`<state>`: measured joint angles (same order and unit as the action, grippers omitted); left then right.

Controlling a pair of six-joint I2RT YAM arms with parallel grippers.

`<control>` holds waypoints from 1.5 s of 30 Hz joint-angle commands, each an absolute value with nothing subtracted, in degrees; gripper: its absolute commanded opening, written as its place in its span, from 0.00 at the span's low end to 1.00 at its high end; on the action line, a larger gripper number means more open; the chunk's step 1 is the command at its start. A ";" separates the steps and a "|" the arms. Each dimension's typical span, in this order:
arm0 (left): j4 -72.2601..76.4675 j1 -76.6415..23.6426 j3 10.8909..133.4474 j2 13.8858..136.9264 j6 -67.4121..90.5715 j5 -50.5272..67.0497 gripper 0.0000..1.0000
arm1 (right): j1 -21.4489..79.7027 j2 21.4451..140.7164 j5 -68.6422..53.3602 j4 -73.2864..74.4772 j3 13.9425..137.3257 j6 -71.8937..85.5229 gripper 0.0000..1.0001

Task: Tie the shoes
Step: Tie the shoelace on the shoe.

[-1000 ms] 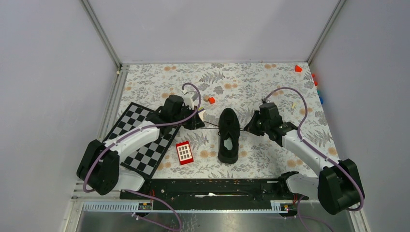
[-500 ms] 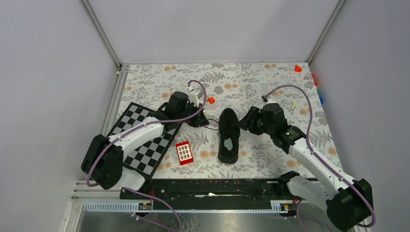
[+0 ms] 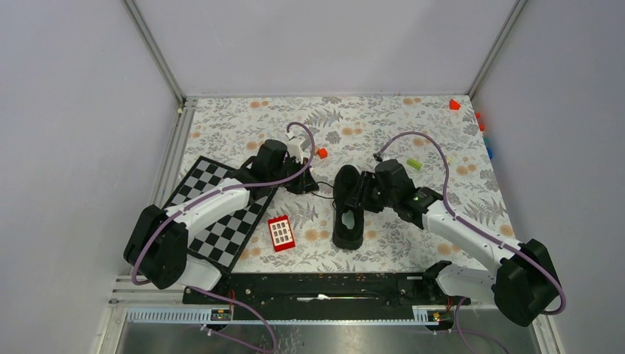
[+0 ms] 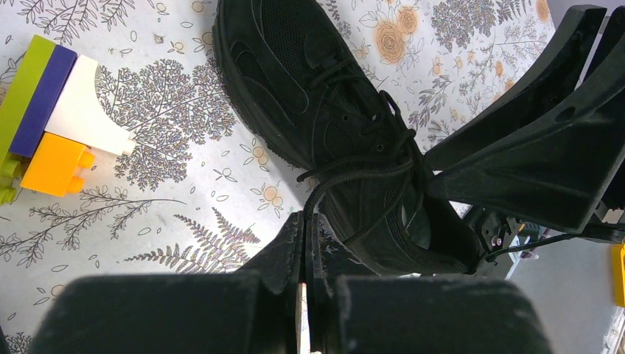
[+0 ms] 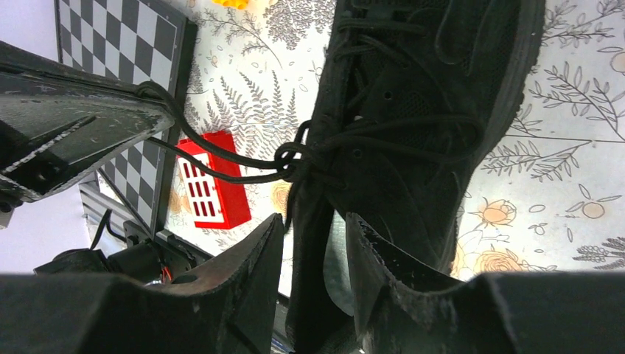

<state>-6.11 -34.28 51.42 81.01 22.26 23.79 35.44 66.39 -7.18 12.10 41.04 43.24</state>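
We see the black shoe [image 3: 347, 234] lying in the middle of the tabletop [image 3: 243, 122]. Its toe points away from the arms. The left end effector [image 3: 305, 184] is just beside the shoe, on the left arm's side. Its fingers [image 4: 291, 236] are pressed together, and they pinch the thin black lace [image 5: 287, 161]. The lace runs from the shoe across to those fingers, and it is knotted close to the shoe's side. The right end effector [image 3: 359, 193] hangs over the laced part of the shoe. Its fingers [image 5: 250, 258] are spread apart, and we see the side of the shoe between them. A red block [image 3: 281, 232] sits on the tabletop near the shoe, next to a checkerboard [image 3: 214, 214].
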 commanded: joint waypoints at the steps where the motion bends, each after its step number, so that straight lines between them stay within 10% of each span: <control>1: -4.24 -34.52 53.39 80.57 21.53 24.88 0.00 | 36.84 67.18 -8.09 9.25 43.95 43.84 0.43; 13: -3.88 -34.60 53.36 80.86 21.80 25.14 0.00 | 37.39 68.64 -8.85 7.94 43.54 44.47 0.41; 23: -3.70 -34.72 53.44 80.77 21.80 25.19 0.00 | 37.44 66.42 -8.78 8.17 42.46 43.55 0.00; 45: -3.79 -34.80 53.09 80.77 21.71 24.91 0.00 | 44.35 69.21 -10.79 5.92 45.99 44.92 0.00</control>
